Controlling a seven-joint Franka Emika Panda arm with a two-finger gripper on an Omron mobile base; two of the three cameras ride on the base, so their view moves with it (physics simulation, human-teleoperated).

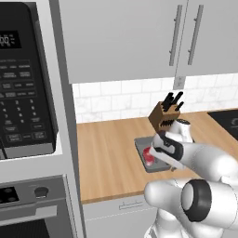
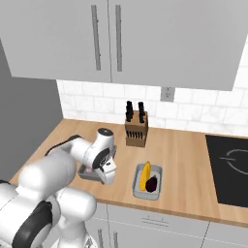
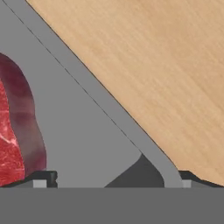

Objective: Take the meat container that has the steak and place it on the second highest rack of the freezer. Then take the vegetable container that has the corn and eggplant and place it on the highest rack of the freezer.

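The meat container (image 1: 141, 144) lies on the wooden counter, with the red steak (image 1: 149, 155) inside it. My gripper (image 1: 156, 158) is lowered onto its near right side, jaws open. In the hand view the fingertips (image 3: 43, 179) straddle the tray's rim (image 3: 109, 109), one inside the tray and one over the counter, with the steak (image 3: 17, 131) to the left. From the right, my gripper (image 2: 105, 175) covers most of the meat container (image 2: 86, 173). The vegetable container (image 2: 137, 188) sits further right, holding the yellow corn (image 2: 145, 175) and a dark eggplant (image 2: 152, 184). The freezer is out of view.
A knife block (image 2: 136, 128) stands behind the trays near the tiled wall. A black cooktop (image 2: 232, 164) is set into the counter at the right. A microwave (image 1: 23, 79) over an oven (image 1: 32, 204) fills the tall unit on the left. Wall cabinets hang overhead.
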